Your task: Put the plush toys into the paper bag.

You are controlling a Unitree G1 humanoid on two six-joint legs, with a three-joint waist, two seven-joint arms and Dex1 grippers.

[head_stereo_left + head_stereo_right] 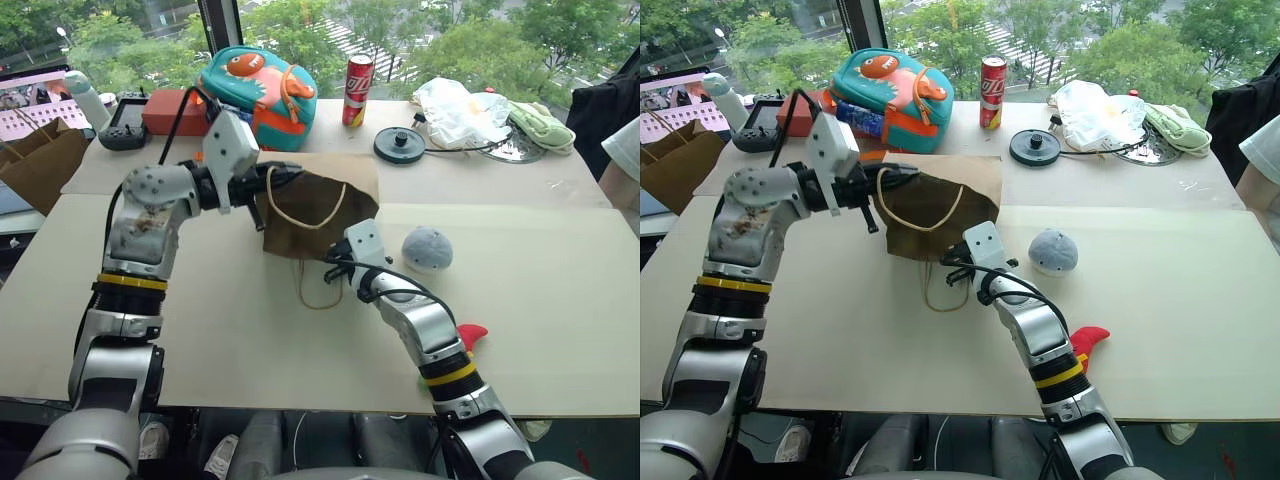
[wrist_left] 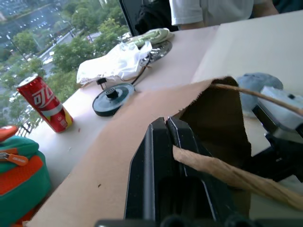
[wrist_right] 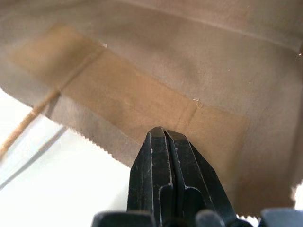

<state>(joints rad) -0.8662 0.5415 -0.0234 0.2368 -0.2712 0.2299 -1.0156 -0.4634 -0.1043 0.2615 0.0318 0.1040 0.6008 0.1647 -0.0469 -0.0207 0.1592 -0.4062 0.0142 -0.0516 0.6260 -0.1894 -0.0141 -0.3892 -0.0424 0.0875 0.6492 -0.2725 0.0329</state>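
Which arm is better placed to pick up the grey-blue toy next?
The right. The left gripper is shut on the paper bag, holding its rim up. The right gripper, shut and holding nothing, sits at the bag's mouth, with the grey-blue toy just beside it on the table.

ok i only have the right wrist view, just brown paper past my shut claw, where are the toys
observer: the grey-blue toy sits on the table just right of the paper bag, outside it
operator: and the red one
observer: the red chilli toy lies by the near table edge, partly hidden by the right arm
operator: whats the left claw doing
observer: the left claw is shut on the bag's upper rim, holding the mouth up off the table
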